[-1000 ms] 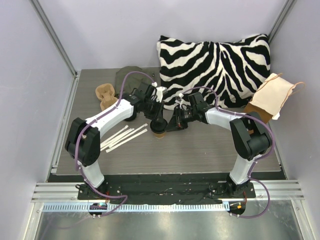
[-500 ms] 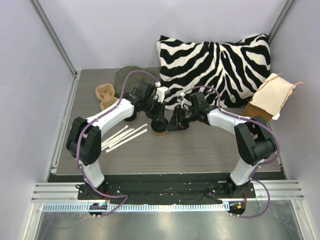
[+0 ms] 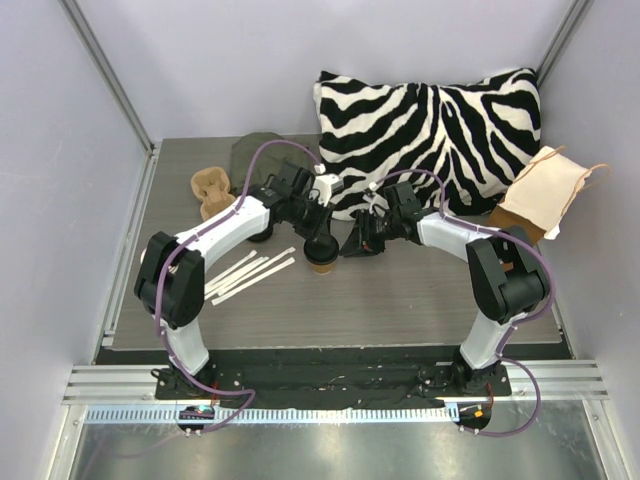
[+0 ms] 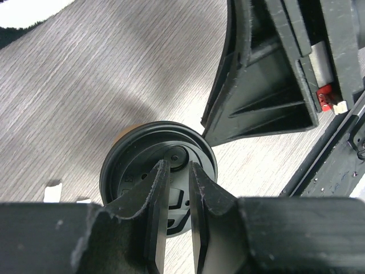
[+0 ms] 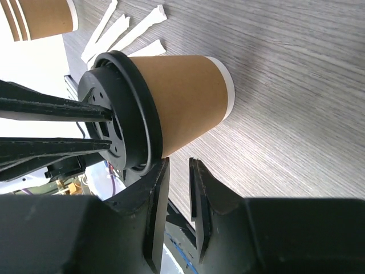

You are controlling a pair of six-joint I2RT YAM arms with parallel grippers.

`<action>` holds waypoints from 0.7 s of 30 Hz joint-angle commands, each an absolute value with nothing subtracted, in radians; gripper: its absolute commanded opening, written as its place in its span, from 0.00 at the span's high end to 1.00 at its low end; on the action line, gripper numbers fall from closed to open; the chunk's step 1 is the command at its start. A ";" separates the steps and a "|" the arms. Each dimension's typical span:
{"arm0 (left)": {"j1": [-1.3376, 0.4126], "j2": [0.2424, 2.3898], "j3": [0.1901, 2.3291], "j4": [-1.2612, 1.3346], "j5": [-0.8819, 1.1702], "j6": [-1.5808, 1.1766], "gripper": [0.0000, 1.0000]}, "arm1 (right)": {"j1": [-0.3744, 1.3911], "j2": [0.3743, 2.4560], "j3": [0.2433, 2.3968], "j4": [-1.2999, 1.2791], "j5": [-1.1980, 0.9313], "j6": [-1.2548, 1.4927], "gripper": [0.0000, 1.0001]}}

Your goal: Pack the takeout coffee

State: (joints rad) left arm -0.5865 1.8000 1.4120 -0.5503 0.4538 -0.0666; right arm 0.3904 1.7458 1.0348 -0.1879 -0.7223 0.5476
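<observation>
Right gripper [image 5: 178, 165] has barely shifted. It and the left gripper [image 4: 175, 165] are slightly parted, gripping nothing — one lidded coffee cup [image 5: 182, 97], one carrier [image 3: 210, 190], grey woodgrain table [image 3: 400, 300], lilac walls [image 3: 250, 60].

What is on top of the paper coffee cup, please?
A black lid caps the cup, with the left gripper against it. The cup's contents are hidden.

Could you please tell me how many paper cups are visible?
Several: one lidded paper cup at the top view's centre; a stack of nested cups at the right-wrist view's top-left corner. Others may be hidden.
</observation>
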 commanded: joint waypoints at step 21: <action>-0.618 1.873 1.548 -0.862 0.597 0.163 0.62 | 0.368 1.586 1.137 -0.268 -0.704 0.405 0.64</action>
State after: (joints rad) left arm -0.5957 1.8412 1.4986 -0.6815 0.5697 0.0929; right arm 0.3752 1.6333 1.0920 -0.2691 -0.7479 0.4370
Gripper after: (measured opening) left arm 0.357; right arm 0.375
